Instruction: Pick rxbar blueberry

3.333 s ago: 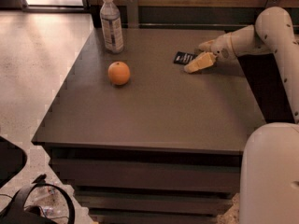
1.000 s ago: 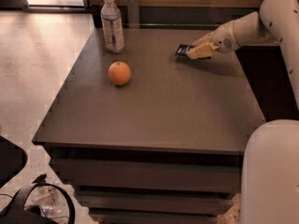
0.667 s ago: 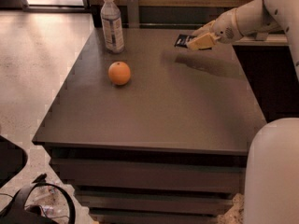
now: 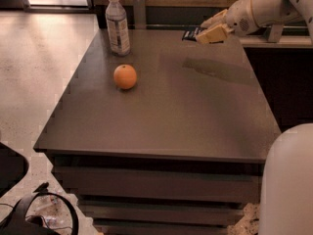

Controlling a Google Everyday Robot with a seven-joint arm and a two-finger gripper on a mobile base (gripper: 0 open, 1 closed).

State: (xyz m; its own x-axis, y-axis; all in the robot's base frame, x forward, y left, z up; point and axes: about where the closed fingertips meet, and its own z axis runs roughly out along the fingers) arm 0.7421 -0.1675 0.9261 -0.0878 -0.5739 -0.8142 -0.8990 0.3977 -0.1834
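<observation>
The rxbar blueberry is a small dark bar with white lettering. It is held in my gripper at the far right of the table, lifted above the tabletop, with its shadow on the surface below. The gripper's cream-coloured fingers are shut on the bar's right end. The white arm comes in from the upper right.
An orange sits on the dark table left of centre. A clear water bottle stands upright at the far left corner. The robot's white body fills the lower right. The floor lies to the left.
The gripper closed on the bar on the table, then lifted it up and toward the far edge. The orange and the bottle have not moved.
</observation>
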